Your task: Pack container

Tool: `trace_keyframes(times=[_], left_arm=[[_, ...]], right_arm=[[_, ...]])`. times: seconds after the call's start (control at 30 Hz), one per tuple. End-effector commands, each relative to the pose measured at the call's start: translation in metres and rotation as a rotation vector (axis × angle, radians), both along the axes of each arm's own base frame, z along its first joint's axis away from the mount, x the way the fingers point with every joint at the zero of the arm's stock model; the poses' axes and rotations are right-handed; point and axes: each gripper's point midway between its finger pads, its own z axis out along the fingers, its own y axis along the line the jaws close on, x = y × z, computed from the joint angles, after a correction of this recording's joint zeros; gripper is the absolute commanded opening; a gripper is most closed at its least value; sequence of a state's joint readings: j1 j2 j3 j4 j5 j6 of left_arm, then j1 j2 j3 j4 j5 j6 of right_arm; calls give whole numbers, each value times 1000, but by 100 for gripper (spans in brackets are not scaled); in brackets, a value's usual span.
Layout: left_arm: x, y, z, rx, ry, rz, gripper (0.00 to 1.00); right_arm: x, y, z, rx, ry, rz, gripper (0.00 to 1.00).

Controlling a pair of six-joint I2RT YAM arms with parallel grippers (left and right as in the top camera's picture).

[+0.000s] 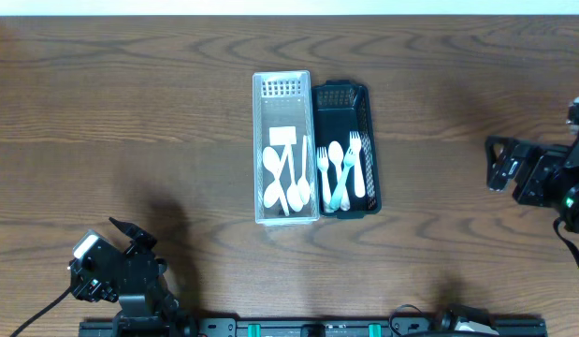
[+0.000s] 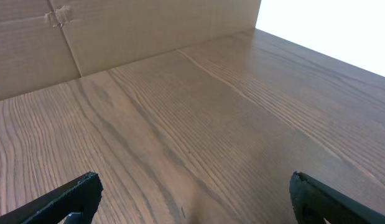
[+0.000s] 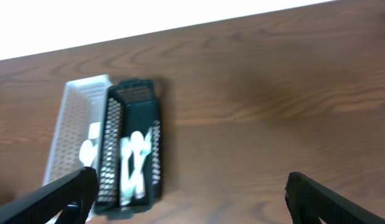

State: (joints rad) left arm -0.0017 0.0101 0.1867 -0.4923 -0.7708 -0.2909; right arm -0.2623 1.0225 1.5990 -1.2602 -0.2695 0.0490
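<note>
A white slotted container [image 1: 261,140] holds white spoons [image 1: 277,178] and stands mid-table, touching a black slotted container [image 1: 367,131] that holds white forks [image 1: 338,168]. Both also show in the right wrist view, the white one [image 3: 74,118] left of the black one [image 3: 131,99], blurred. My left gripper [image 1: 130,234] is open and empty at the near left, far from the containers; its view shows only bare wood between its fingers [image 2: 192,199]. My right gripper [image 1: 495,164] is open and empty at the far right; its view shows both containers and bare table.
A cardboard wall [image 2: 117,31] stands beyond the table edge in the left wrist view. The wooden table [image 1: 130,112] runs wide on both sides of the containers. A black rail [image 1: 308,328] lies along the near edge.
</note>
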Motion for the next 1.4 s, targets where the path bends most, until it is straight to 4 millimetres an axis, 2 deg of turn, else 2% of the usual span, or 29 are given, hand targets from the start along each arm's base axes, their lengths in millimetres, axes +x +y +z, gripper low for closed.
trace_keyframes(times=[0.0, 0.13, 0.2, 0.33, 0.47, 0.63, 0.8, 1.07, 1.37], left_arm=[[-3, 3, 2, 15, 1, 19, 98], [-3, 3, 2, 15, 1, 19, 98], [-3, 3, 2, 15, 1, 19, 98], [-3, 3, 2, 15, 1, 19, 98], [-3, 3, 2, 15, 1, 19, 98], [-3, 3, 2, 15, 1, 19, 98], [-3, 3, 2, 15, 1, 19, 98], [-3, 3, 2, 15, 1, 19, 98], [-3, 3, 2, 15, 1, 19, 98]], right_arm=[[8, -30, 1, -136, -11, -106, 99], [35, -33, -6, -271, -75, 6, 99], [53, -23, -19, -299, -118, 106, 99], [75, 1, -61, -315, -158, 241, 99], [81, 26, -112, -313, -161, 318, 99], [64, 43, -161, -302, -180, 359, 99], [35, 45, -193, -291, -199, 348, 99], [0, 47, -226, -309, -277, 337, 99], [-13, 48, -240, -332, -376, 323, 99]])
